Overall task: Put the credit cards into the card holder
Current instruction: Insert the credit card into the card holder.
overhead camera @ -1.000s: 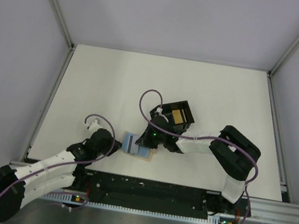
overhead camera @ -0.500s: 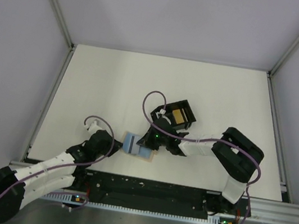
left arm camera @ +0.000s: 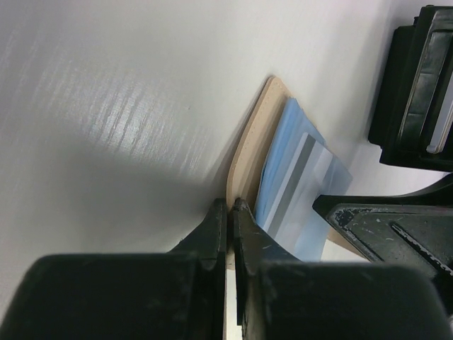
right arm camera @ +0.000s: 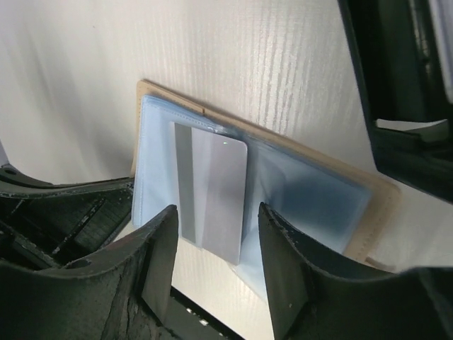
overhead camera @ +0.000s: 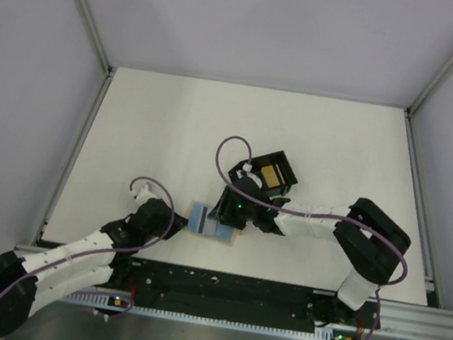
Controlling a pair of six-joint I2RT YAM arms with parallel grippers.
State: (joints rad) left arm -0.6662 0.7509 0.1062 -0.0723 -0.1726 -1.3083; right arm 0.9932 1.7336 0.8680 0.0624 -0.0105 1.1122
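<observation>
The right gripper (right arm camera: 217, 209) has its jaws parted. They straddle a card on both long sides without pinching it. The left gripper (left arm camera: 228, 205) is clamped on the tan cover edge of the card holder and pins it down near the front of the table (overhead camera: 156, 124).

The black tray (overhead camera: 258, 165) stands just behind the right gripper. A yellow-orange card (overhead camera: 270, 175) lies in it, not yet transferred.

The card holder (right arm camera: 304, 195) lies open and flat on the table between the two grippers. Its tan cover is underneath and its pale blue clear pockets face up.

The silver-grey card (right arm camera: 212, 191) lies on those pockets and appears to be part-way into one. Its near end lies roughly level with the holder's edge. How deep it sits under the film cannot be told.

Assessment: the step in hand is seating this card fully.
- **Line of push:** The push should run across the card's long axis, square to the pocket mouth. It should bear on the right long edge rather than the face.
- **Steering:** A light closure on the long edges would steer the card. A hard one would bow it.
- **Height:** The card should travel low and flat so the film is not rucked.
- **Main risk:** The holder is clamped at one edge only and may pivot under the push. That would skew the card against a pocket seam.
</observation>
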